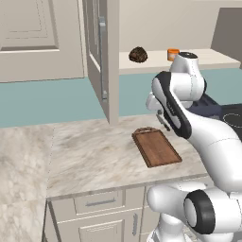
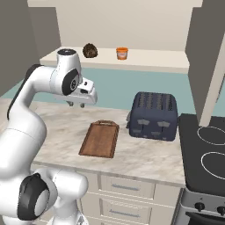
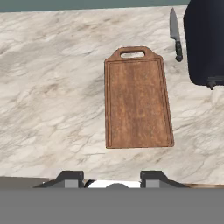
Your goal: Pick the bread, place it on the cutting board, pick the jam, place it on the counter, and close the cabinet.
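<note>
Arm raised over the counter (image 1: 94, 151); bread and jam on the open cabinet (image 1: 101, 61) shelf.
The cutting board (image 3: 137, 101) lies bare, long axis running near to far, handle at the far end, open marble to its left. The hand view adds a knife (image 3: 175, 34) beside the dark toaster (image 2: 154, 116). Bread (image 2: 90, 51) sits left of the jam (image 2: 122, 53), well apart. The gripper (image 3: 112, 176) is empty, its jaws spread wide.

The white arm rises from its base, folds at a dark-jointed elbow and bends forward, so the wrist is level and the claw (image 2: 76, 105) points straight down above the bench (image 2: 61, 125). The claw hangs free with nothing between its fingers. In the hand view its two dark fingertips (image 3: 70, 177) stand well apart.
</note>
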{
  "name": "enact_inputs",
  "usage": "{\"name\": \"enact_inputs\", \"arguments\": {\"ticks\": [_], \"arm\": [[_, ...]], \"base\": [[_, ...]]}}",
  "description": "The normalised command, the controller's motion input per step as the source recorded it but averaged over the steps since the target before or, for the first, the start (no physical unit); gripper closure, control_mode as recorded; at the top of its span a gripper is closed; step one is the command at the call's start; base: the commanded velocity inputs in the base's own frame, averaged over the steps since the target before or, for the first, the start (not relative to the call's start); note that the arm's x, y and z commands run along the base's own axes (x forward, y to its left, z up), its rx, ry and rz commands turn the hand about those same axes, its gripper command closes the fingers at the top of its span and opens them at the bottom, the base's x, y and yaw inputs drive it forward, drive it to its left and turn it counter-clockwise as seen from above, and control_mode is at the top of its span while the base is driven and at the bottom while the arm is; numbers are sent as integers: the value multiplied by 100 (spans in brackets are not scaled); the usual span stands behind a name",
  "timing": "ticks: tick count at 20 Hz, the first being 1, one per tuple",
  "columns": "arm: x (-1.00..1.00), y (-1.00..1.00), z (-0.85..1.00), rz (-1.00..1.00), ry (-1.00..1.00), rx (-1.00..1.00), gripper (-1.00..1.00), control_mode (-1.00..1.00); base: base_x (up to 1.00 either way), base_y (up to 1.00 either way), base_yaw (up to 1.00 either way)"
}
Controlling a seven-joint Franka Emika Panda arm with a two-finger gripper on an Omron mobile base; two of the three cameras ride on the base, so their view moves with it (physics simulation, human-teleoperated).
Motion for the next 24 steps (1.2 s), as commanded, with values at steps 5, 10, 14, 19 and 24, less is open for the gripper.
{"name": "enact_inputs", "arguments": {"ticks": [5,10,14,19,24], "arm": [[0,-10,0,0,0,0,-100,-100],[0,-38,0,0,0,0,-100,-100],[0,-55,0,0,-1,0,-100,-100],[0,-59,0,0,-2,0,-100,-100],[0,-51,0,1,-5,0,-100,-100]], "base": [[0,0,0],[0,0,0],[0,0,0],[0,0,0],[0,0,0]]}}
